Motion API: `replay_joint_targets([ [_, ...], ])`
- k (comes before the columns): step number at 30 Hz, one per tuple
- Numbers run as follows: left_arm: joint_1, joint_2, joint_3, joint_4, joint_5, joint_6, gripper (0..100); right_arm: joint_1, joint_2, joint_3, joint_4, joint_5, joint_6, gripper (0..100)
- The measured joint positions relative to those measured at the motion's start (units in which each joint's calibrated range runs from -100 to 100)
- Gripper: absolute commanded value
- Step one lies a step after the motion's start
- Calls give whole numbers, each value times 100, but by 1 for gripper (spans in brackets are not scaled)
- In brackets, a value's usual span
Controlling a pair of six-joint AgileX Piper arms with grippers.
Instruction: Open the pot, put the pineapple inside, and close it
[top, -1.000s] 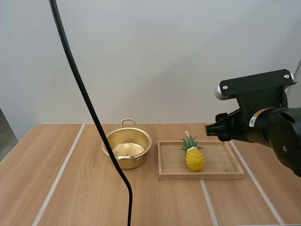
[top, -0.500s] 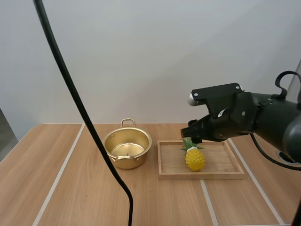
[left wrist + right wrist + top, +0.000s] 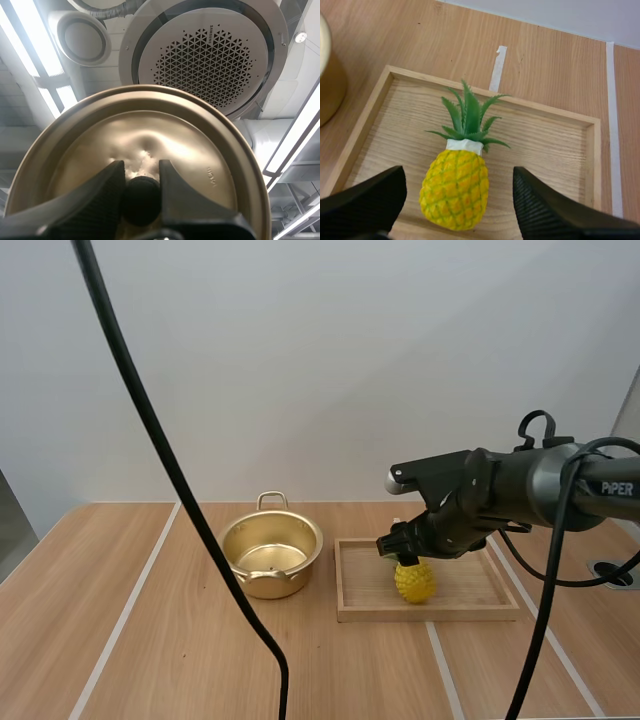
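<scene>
Swung in and dropped since a second ago: right gripper (image 3: 400,556) now directly above the pineapple (image 3: 416,582) in the wooden tray (image 3: 430,616), versus hanging higher over the tray's right part before. Pot (image 3: 270,554) same spot throughout, just left of the tray, lid off, nothing inside.

Right wrist view: fingers (image 3: 550,210) spread wide, one each side of the fruit, no contact yet. Pineapple roughly mid-tray, crown (image 3: 470,117) toward the tray's far rim, yellow body toward the near rim (upright or lying flat, can't tell).

Left gripper (image 3: 141,172): clamped on the black knob (image 3: 141,200) of the lid (image 3: 210,150), lid held up in the air; position relative to the tray not readable.

Step in hand, by my read: grasp the pineapple. To do it well:
- Descend straight, keeping the body centred between the fingers.
- Close across the widest part of the yellow body, not the crown (leaves likely to flex and slip).
- Stop short of the tray floor to avoid jamming fingertips into the wood.
- Squeeze moderately and on-centre, to avoid squirting the rounded body out.
- Lift vertically until above the tray's left rim before heading to the pot.
- Keep the lid parked until after the drop.
</scene>
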Motion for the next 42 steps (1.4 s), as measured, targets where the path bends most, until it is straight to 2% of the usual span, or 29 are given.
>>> replay_joint_targets([
  [10,0,0,0,0,0,0,0,0,631,-83,62,16,0,100],
  [18,0,0,0,0,0,0,0,0,1222,-494,397,356,-100,100],
  [30,0,0,0,0,236,0,0,0,1919,-656,432,287,-118,100],
  [31,0,0,0,0,243,0,0,0,1951,-656,432,249,-118,94],
  [32,0,0,0,0,243,0,0,0,1965,-656,432,199,-128,73],
  [34,0,0,0,0,243,0,0,0,1965,-672,432,181,-128,5],
  [35,0,0,0,0,243,0,0,0,1965,-703,432,213,-128,0],
  [42,0,0,0,62,243,0,0,0,1946,-989,432,557,-110,0],
])
